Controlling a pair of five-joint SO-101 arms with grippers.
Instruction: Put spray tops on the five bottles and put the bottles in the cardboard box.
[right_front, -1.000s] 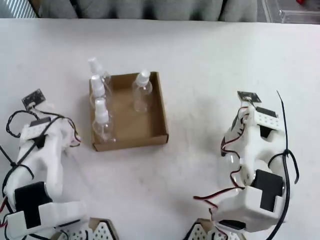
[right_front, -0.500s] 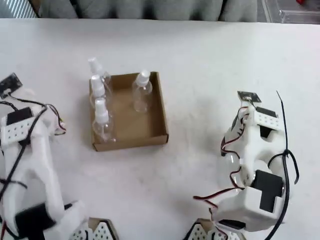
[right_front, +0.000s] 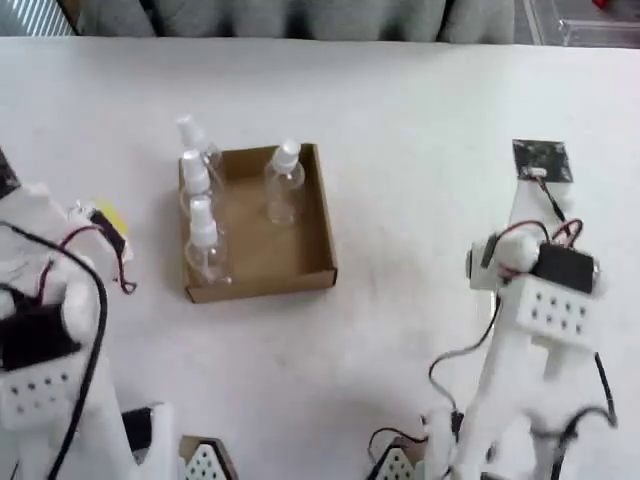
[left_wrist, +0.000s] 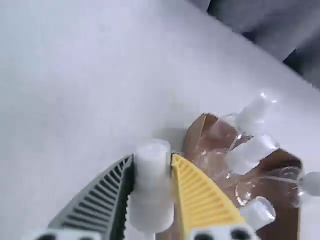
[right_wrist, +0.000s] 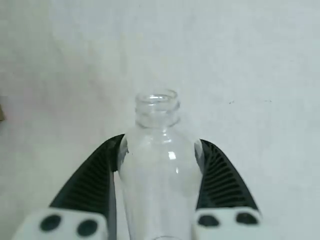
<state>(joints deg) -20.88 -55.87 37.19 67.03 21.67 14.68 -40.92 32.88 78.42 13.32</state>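
Cardboard box (right_front: 265, 250) sits on table (right_front: 400, 100), left of centre. Three capped bottles in a row along the box's left wall: near bottle (right_front: 205, 245), middle bottle (right_front: 195, 180), rear bottle (right_front: 190, 135) at the far-left corner; cannot tell if the rear one is inside the wall. Fourth bottle (right_front: 283, 185) in the far-right part of the box. Left arm (right_front: 50, 330) left of the box, right arm (right_front: 535, 300) well to its right. Spray top (left_wrist: 150, 200) sits between the left gripper (left_wrist: 152, 160) fingers, near the box. Uncapped bottle (right_wrist: 157, 175) sits between the right gripper (right_wrist: 160, 142) fingers.
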